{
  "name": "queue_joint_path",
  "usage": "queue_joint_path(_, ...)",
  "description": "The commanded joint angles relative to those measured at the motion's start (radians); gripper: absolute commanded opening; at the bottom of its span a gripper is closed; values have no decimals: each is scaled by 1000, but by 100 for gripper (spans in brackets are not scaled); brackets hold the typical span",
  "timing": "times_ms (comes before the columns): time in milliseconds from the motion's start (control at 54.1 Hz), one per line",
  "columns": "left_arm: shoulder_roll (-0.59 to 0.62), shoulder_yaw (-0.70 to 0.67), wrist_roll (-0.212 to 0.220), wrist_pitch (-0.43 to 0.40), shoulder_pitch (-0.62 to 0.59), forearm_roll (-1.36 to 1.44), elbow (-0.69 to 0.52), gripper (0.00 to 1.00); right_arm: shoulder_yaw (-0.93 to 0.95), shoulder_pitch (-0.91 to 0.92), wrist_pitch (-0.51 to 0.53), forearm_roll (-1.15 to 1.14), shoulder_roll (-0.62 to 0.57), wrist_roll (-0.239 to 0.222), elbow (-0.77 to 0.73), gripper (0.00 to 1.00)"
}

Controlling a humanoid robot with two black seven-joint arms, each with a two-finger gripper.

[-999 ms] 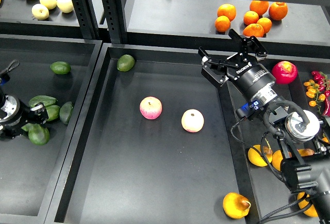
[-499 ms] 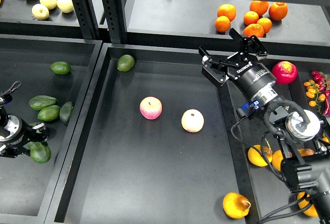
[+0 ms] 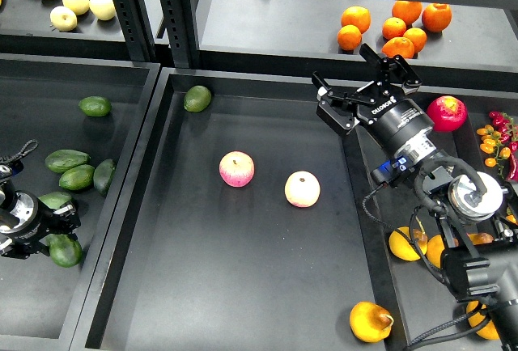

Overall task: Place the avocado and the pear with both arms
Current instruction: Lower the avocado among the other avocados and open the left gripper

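Observation:
My left gripper (image 3: 58, 226) is low in the left tray (image 3: 24, 319), dark and partly hidden. It is partly open over a dark green avocado (image 3: 65, 251) that lies just below it. Another avocado (image 3: 55, 200) lies right behind it. My right gripper (image 3: 346, 72) is open and empty, high above the right rim of the centre tray (image 3: 243, 286). A yellow-orange pear (image 3: 371, 321) with a brownish blush lies at the bottom right in the centre tray, against its right rim, far below the right gripper.
Two pink-yellow apples (image 3: 236, 169) (image 3: 302, 188) and a small round avocado (image 3: 197, 98) lie in the centre tray. More avocados (image 3: 77, 175) (image 3: 95, 106) lie in the left tray. Oranges (image 3: 392, 27) sit on the back shelf. A red fruit (image 3: 447, 113) and more pears (image 3: 405, 243) are on the right.
My left gripper has moved down and toward me in the left tray, and the dark green avocado has moved with it. The right arm has not moved.

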Motion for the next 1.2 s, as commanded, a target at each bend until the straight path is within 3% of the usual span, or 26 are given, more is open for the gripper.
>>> queue_joint_path(0,-5,0,0,0,0,1,0,53,0,0,0,0,0,0,1,100)
queue_joint_path(721,13,-58,0,0,-63,22,-11,96,0,-5,0,2,0,0,5,100)
queue_joint_path(888,62,-220,0,0,-72,10,2,99,-3,-9,0,2,0,-3,4,100)
queue_joint_path(1183,56,-707,0,0,38,-205,51,99,0,-31,3,2,0,-8,-1,100)
